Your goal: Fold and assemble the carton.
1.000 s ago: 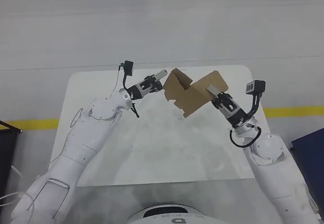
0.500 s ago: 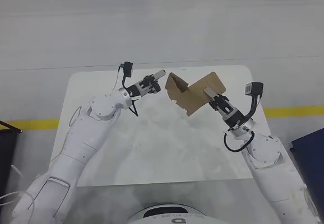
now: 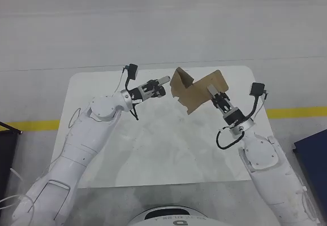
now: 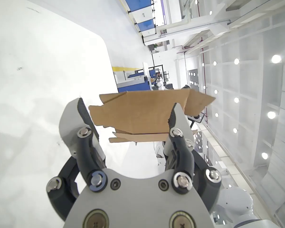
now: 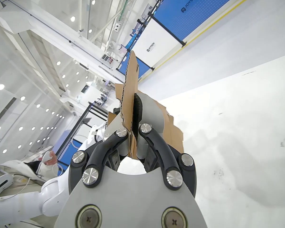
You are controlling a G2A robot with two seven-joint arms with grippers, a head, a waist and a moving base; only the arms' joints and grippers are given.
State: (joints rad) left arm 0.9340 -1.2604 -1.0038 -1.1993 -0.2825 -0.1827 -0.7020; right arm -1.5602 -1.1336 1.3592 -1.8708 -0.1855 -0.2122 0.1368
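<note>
one hold only: the right gripper (image 3: 213,91), clamped on the carton (image 3: 194,95), has turned it slightly toward the spread-open left gripper (image 3: 164,85), folding unfinished.

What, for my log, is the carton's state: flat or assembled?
Partly folded, unassembled: the carton has bent panels and loose flaps; right gripper clamps it.

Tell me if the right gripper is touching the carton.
Touching. The right wrist view shows the right gripper with its fingers closed on an edge of the carton.
</note>
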